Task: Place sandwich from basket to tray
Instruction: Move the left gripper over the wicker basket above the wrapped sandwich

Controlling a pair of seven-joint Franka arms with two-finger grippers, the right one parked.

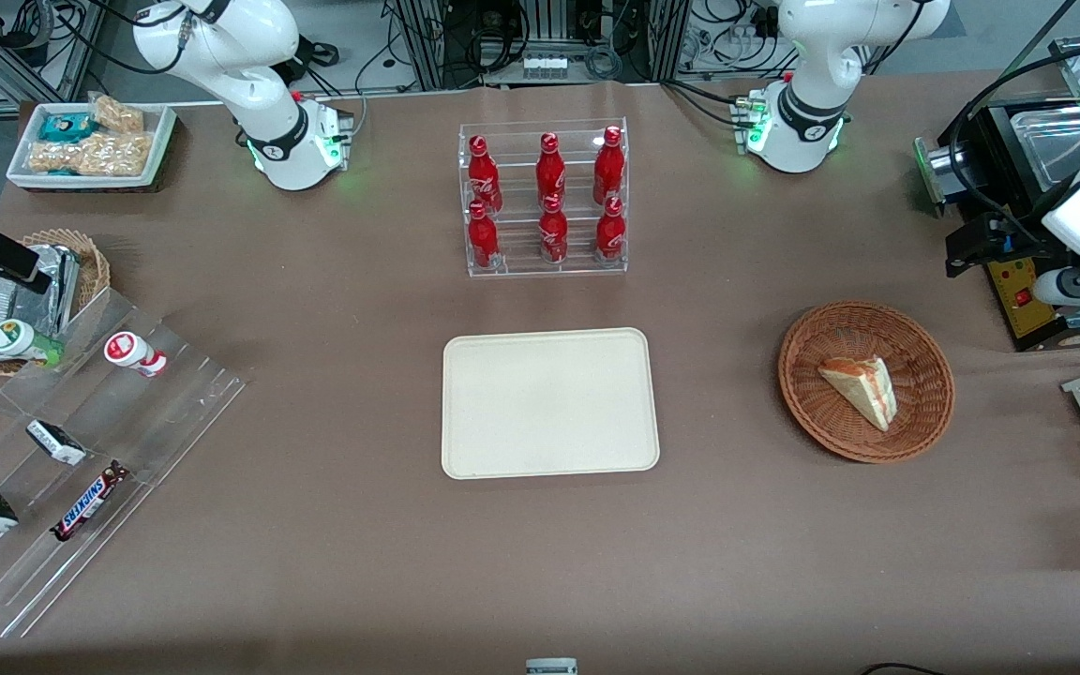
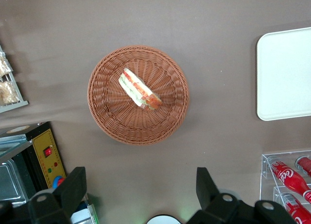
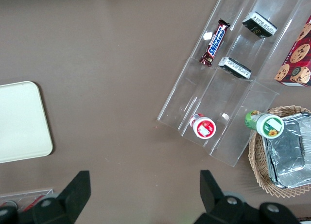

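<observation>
Brown tabletop spreads under the left arm's gripper (image 2: 141,195), which hangs high above it with fingers spread wide, grasping nothing. Below, the triangular white-bread sandwich (image 2: 139,89) lies in the round reddish-brown wicker basket (image 2: 112,117), well apart from the flat cream rectangular tray (image 1: 549,403).

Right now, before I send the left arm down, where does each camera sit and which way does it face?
Front view: high, looking down on the table; tray central, both arm bases showing, gripper above the table's working-arm end.
Left wrist view: straight down on the basket holding the sandwich, open fingers showing.
Right wrist view: straight down on the clear racks, its own fingers showing.
Shared: the tray's edge appears in all three.
</observation>
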